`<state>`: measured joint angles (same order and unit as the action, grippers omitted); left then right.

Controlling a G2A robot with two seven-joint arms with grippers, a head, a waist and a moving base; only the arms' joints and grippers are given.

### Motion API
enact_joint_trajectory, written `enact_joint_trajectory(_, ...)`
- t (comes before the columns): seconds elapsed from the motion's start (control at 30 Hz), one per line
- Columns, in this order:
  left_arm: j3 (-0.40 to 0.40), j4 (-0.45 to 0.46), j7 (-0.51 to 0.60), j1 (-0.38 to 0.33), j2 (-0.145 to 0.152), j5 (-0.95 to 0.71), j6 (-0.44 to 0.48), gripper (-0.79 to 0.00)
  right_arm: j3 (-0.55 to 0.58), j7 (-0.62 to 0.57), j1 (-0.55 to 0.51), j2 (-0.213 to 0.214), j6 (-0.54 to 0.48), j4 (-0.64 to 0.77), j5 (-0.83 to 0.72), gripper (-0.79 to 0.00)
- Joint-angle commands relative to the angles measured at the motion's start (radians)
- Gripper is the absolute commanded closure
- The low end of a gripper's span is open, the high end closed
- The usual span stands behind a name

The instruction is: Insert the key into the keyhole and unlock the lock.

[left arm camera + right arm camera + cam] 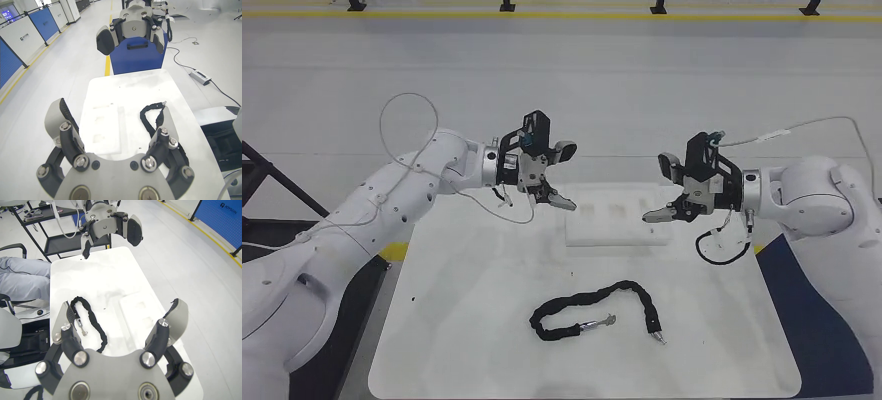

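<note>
Spanning the workspace, the white table [442, 340] carries everything. Above its far half hang the 2 grippers, facing each other: the left gripper [113, 107] and the right gripper [121, 304], both with jaws spread wide and holding nothing. Below and between them sits a white foam block [617, 225] with shallow recesses. Nearer the robot lies the chain lock [577, 300], a black fabric-sleeved chain in a loose curve, well apart from both grippers. It probably handles heavy and limp, so lifting it by the sleeve would let it sag and swing. The rigid chrome cylinder [79, 323] at 1 end looks the better hold for steadying. The key [84, 333], small, thin and flat, lies in line with that cylinder's mouth, touching it. Whether its blade is already seated I cannot tell. Its bow is the place to pinch, though bare metal may slip.
</note>
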<state>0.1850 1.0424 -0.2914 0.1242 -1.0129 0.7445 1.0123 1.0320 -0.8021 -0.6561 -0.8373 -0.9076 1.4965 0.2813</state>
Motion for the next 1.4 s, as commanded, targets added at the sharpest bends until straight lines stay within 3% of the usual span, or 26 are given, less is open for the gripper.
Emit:
enact_joint_trajectory(0.0,-0.011,0.004,0.016,-0.027,0.007,-0.048,0.000,-0.785,-0.013,-0.006,0.037,-0.005,-0.014,-0.029,-0.014,-0.785)
enact_joint_trajectory(0.37,-0.015,0.007,0.242,-0.076,0.011,-0.327,0.000,-0.785,-0.088,-0.063,0.193,-0.029,-0.047,-0.134,-0.106,-0.785)
enact_joint_trajectory(1.37,-0.015,0.008,0.246,-0.079,0.009,-0.346,0.000,-0.784,-0.106,-0.062,0.205,-0.030,-0.048,-0.138,-0.114,-0.785)
